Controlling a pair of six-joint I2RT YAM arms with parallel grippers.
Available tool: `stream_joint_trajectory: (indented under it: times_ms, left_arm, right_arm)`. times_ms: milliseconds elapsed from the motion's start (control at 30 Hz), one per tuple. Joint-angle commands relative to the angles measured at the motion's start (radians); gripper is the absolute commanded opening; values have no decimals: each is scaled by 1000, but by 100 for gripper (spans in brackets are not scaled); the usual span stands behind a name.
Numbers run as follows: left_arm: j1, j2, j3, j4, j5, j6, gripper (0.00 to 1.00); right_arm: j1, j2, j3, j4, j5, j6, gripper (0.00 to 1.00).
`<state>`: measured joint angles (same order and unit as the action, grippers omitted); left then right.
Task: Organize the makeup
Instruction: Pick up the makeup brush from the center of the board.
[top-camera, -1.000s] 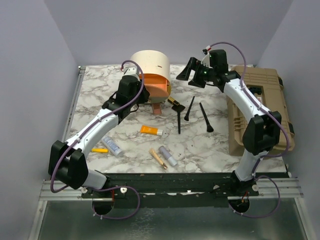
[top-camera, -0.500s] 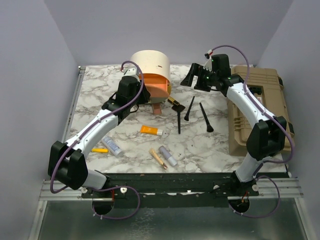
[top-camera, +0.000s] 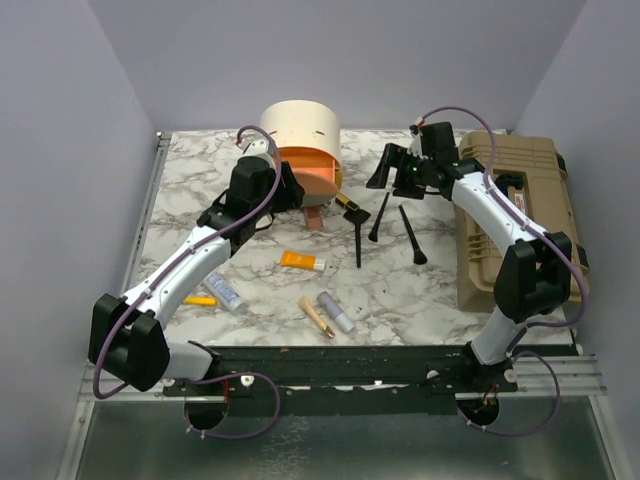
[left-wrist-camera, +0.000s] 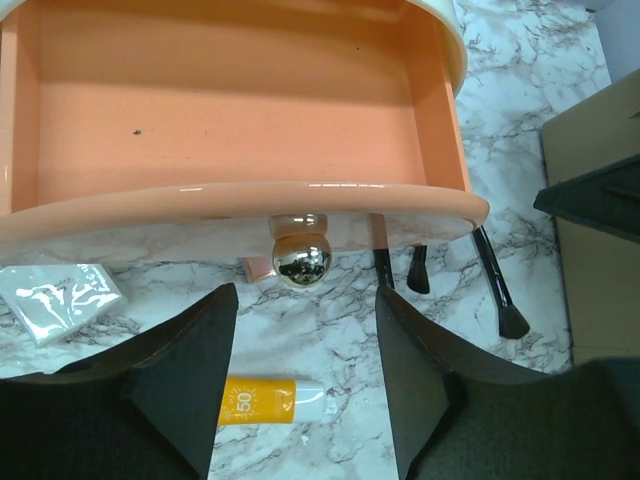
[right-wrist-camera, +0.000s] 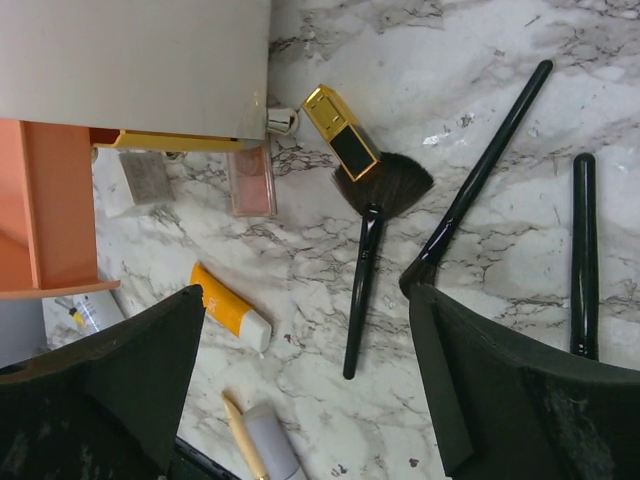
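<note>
The makeup lies loose on the marble table. Three thin black brushes (top-camera: 379, 217) lie mid-table beside a gold tube (top-camera: 346, 203), also in the right wrist view (right-wrist-camera: 365, 260). An orange tube (top-camera: 301, 262) lies nearer; it shows between my left fingers (left-wrist-camera: 265, 401). A pink palette (top-camera: 314, 219) and a small white cube (left-wrist-camera: 58, 303) lie under the drawer's front. A whitish tube (top-camera: 224, 291), yellow pen (top-camera: 200, 300), gold pen-like tube (top-camera: 317, 317) and lilac tube (top-camera: 336, 311) lie near the front. My left gripper (left-wrist-camera: 305, 310) is open, just before the drawer's gold knob (left-wrist-camera: 301, 260). My right gripper (top-camera: 385, 168) is open and empty above the brushes.
The cream-and-orange round case (top-camera: 300, 130) stands at the back with its orange drawer (left-wrist-camera: 230, 120) pulled open and empty. The big tan toolbox (top-camera: 515, 215) fills the table's right side. Grey walls close in the table on three sides.
My right gripper has come down and nearer, from beside the case's top to just over the brushes. My left arm has shifted slightly; the drawer stays open.
</note>
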<state>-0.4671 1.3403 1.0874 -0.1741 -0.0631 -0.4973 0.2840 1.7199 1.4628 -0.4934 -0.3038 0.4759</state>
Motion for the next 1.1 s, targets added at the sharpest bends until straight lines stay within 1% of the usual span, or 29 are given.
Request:
stream_joint_trajectory:
  times_ms: [0, 67, 100, 200, 233, 333, 467, 533, 633, 700, 833, 900, 967, 1067]
  left_arm:
    - [-2, -56, -30, 0, 1, 28, 61]
    - [-2, -77, -43, 0, -31, 32, 64]
    - [-2, -87, -48, 1, -41, 35, 64]
    - [-2, -118, -61, 6, -88, 39, 64]
    - [-2, -129, -68, 12, -101, 38, 64]
    - [-2, -161, -90, 33, -130, 27, 64]
    - [-2, -191, -112, 43, -149, 16, 64]
    - [-2, -199, -117, 44, -157, 4, 64]
    - [-2, -205, -121, 47, -153, -18, 64]
    - [-2, -204, -121, 48, -151, -23, 64]
    - [-2, -199, -119, 50, -150, -19, 63]
    - [-2, -193, -113, 50, -145, -15, 61]
    - [-2, -189, -108, 50, -138, -15, 60]
    - [-3, -185, -104, 54, -145, -19, 60]
  right_arm:
    - [0, 20, -13, -43, 7, -4, 82]
    - [-1, 29, -29, -46, -4, -10, 66]
    - [0, 31, -38, -49, -9, -10, 62]
    - [6, 43, -71, -42, -51, -7, 60]
    - [13, 51, -79, -41, -60, -8, 57]
    - [55, 69, -97, -56, -35, -11, 54]
    - [130, 97, -119, -62, 12, -20, 54]
    - [167, 111, -121, -73, 65, -11, 53]
    - [190, 111, -152, -57, 133, 23, 53]
    - [193, 109, -171, -35, 145, 34, 53]
    - [196, 162, -140, -69, 104, 24, 47]
    - [202, 182, -129, -77, 97, 21, 48]
    - [209, 188, -126, -78, 104, 19, 48]
    - [220, 198, -106, -103, 157, 30, 48]
